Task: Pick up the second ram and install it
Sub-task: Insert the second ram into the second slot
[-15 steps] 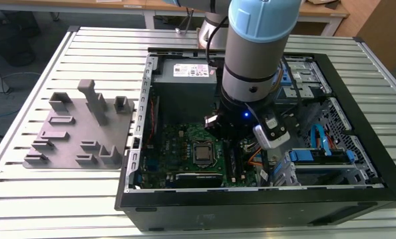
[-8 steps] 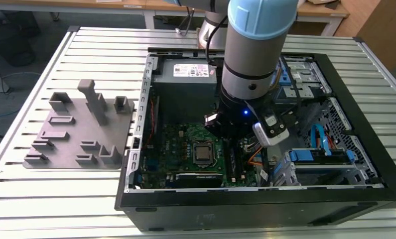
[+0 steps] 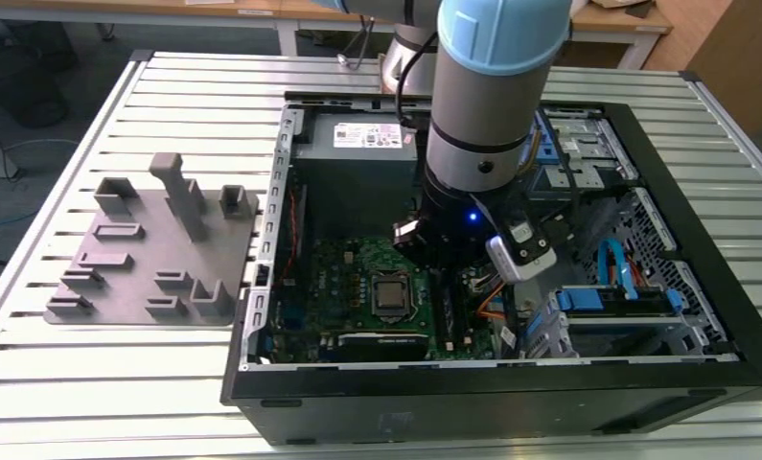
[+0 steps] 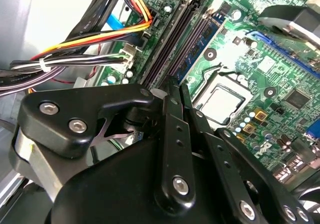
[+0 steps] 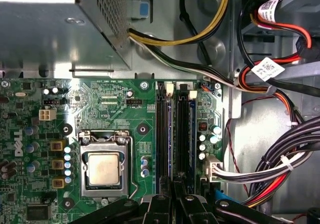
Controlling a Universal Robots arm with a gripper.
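The gripper (image 5: 176,196) is pressing down over the memory slots (image 5: 175,134), fingers clenched together; the second ram (image 4: 197,43) is seemingly sitting seated, installation nearly finished.

motherboard (image 5: 115,114) | cpu socket (image 5: 104,168) | memory slots (image 5: 175,134) beside it | jaws low

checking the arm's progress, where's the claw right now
The claw is down inside the open computer case, right over the memory slots beside the processor socket on the green motherboard.
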